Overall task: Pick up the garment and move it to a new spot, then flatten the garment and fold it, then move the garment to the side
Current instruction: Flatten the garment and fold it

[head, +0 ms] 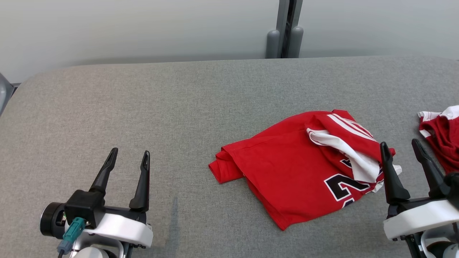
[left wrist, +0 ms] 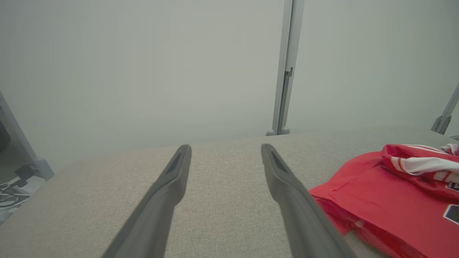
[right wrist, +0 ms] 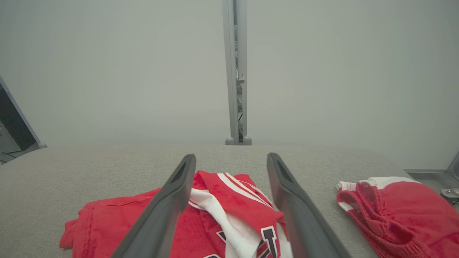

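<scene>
Grey worktop (head: 179,107), crumpled jersey (head: 294,161); left gripper (head: 129,152), right gripper (head: 399,143) with fingers (head: 142,179) spread, empty. Pinch bunched fold deep, lift.

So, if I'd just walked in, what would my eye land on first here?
The bright red jersey, crumpled, with white trim and dark numerals, lies right of centre on the grey table. Next come the dark two-fingered grippers at the near edge: the left gripper open over bare fabric, the right gripper open at the jersey's right edge. A second red garment lies at the far right.
</scene>
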{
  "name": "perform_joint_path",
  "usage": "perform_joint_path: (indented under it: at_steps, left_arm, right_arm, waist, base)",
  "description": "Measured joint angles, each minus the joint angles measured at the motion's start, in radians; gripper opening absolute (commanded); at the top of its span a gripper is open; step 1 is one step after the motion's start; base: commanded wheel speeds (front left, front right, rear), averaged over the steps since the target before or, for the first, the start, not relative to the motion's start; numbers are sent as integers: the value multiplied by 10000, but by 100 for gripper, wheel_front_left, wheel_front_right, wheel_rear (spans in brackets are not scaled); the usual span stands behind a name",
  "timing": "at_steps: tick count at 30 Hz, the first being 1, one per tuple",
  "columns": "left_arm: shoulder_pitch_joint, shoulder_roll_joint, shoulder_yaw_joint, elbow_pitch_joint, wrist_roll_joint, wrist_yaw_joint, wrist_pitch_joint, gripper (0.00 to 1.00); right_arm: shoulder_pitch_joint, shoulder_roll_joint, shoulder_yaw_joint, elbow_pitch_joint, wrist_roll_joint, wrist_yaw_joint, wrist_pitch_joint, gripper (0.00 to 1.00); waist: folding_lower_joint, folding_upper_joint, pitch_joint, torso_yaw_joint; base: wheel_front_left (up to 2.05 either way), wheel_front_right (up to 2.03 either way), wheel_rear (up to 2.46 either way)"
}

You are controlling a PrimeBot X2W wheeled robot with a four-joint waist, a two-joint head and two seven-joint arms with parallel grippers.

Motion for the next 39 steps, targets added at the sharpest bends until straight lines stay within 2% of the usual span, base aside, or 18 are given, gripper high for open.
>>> perform_joint_path:
  at_steps: [5,7,9,15,22,23,25,32,39]
  left_arm:
    - [-134,15,-35,-54,6,2,17,100]
    - [-217,12,-52,-88,15,0,21,100]
    - [-360,-6,-71,-125,17,-15,-6,100]
    - [-718,-199,-182,12,33,-144,-115,100]
    - [-1072,-479,-272,360,84,-324,-332,100]
    - [-1105,-504,-270,414,94,-336,-347,100]
    - [-1153,-571,-276,493,94,-385,-399,100]
    - [-1215,-625,-178,656,127,-414,-464,100]
    - [-1256,-594,-127,702,184,-456,-508,100]
  right_arm:
    - [-182,-330,261,226,-59,0,238,100]
    - [-407,-679,523,474,-86,0,468,100]
    - [-828,-1300,1120,1030,-115,0,826,100]
    - [-1800,-2257,2224,2146,52,0,1143,100]
    - [-2586,-2803,2851,2859,117,2,1434,100]
    - [-2631,-2847,2899,2905,157,2,1475,42]
    - [-2677,-2917,2966,2945,209,2,1526,0]
    - [-2940,-2930,3003,2293,430,2,1398,0]
    - [-3846,-2531,2838,1078,826,2,1160,0]
  waist:
    - [0,0,154,58]
    - [0,0,258,103]
    - [0,0,455,200]
    - [0,0,980,506]
    - [0,0,1583,843]
    - [0,-1,1647,875]
    - [0,0,1722,920]
    - [0,-1,1750,780]
    - [0,0,1663,429]
  base:
    - [0,0,0]
    - [0,0,0]
    - [0,0,0]
    - [0,0,0]
    - [0,0,0]
    - [0,0,0]
    - [0,0,0]
    - [0,0,0]
    - [0,0,0]
